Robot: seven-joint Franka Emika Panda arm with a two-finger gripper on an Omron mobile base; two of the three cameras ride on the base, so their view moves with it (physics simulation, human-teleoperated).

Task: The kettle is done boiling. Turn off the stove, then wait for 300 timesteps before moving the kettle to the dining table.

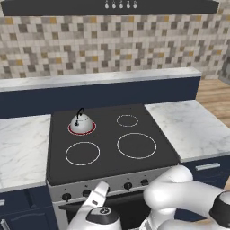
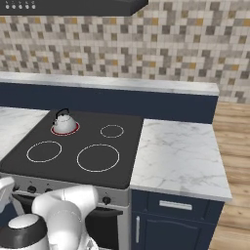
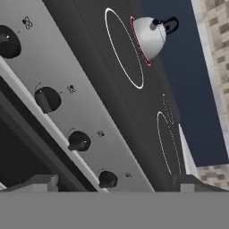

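Note:
The silver kettle (image 1: 81,121) (image 2: 65,122) (image 3: 150,35) sits on the stove's (image 1: 112,134) back-left burner, whose ring glows red. My gripper (image 3: 114,183) (image 1: 99,192) is open and empty, low in front of the steel knob panel (image 3: 67,76) and close to it. In the hand view, the row of black knobs (image 3: 79,141) runs diagonally, and the lowest knob (image 3: 107,179) lies between my fingertips (image 3: 38,182). A raised navy ledge with a marble top (image 1: 99,80) runs behind the stove. I cannot tell whether it is the dining table.
Marble counters (image 1: 22,148) (image 2: 180,156) flank the stove on both sides, over navy cabinets. A range hood (image 1: 112,6) hangs above. Wooden floor (image 2: 234,127) shows at the right. The oven door (image 3: 18,147) is below the knob panel.

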